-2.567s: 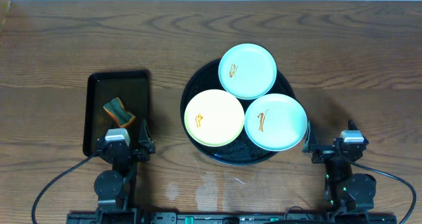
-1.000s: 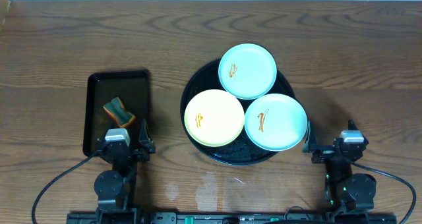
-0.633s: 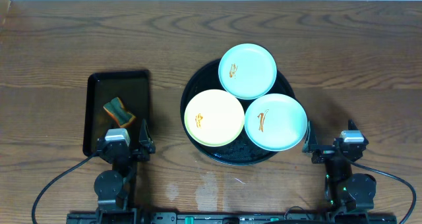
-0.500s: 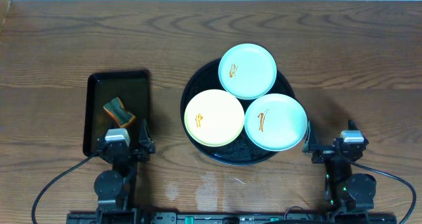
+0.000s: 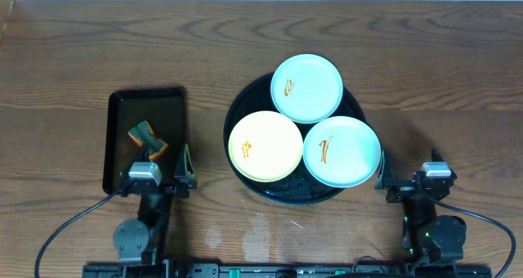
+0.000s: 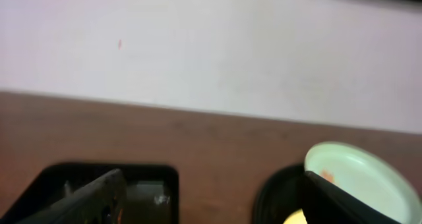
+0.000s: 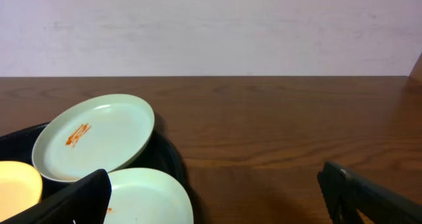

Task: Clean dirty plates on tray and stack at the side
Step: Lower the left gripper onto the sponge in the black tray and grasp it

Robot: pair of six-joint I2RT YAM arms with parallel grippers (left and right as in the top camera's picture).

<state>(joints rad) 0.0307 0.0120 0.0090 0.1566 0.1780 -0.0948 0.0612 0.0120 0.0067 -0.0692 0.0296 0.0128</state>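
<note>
Jaws on both arms stand spread wide and grasp nothing. The left arm [image 5: 137, 229] and the right arm [image 5: 433, 233] sit at the near edge of the bench [image 5: 73, 49], each facing what it will probably handle.

The left jaws hang over the near end of a small rectangular tray [image 5: 147, 105]. In it lies what looks like a sponge [image 5: 147, 138], likely put there to be within that arm's reach. The right jaws stand just beside the nearer mint plate [image 5: 341, 151].

That plate, the yellow plate [image 5: 265, 145] and the farther mint plate [image 5: 306, 87] lie face up on the round black tray [image 5: 248, 100], touching or nearly so. The mint ones jut past its rim. Spread like this rather than piled, each shows its orange smear, so every face can be wiped, and none is cleaned or stacked yet.

The bench is brown wood grain, bare to the right of the round tray, a likely place for the stack. Beyond its far edge rises a plain pale wall [image 7: 211, 26].
</note>
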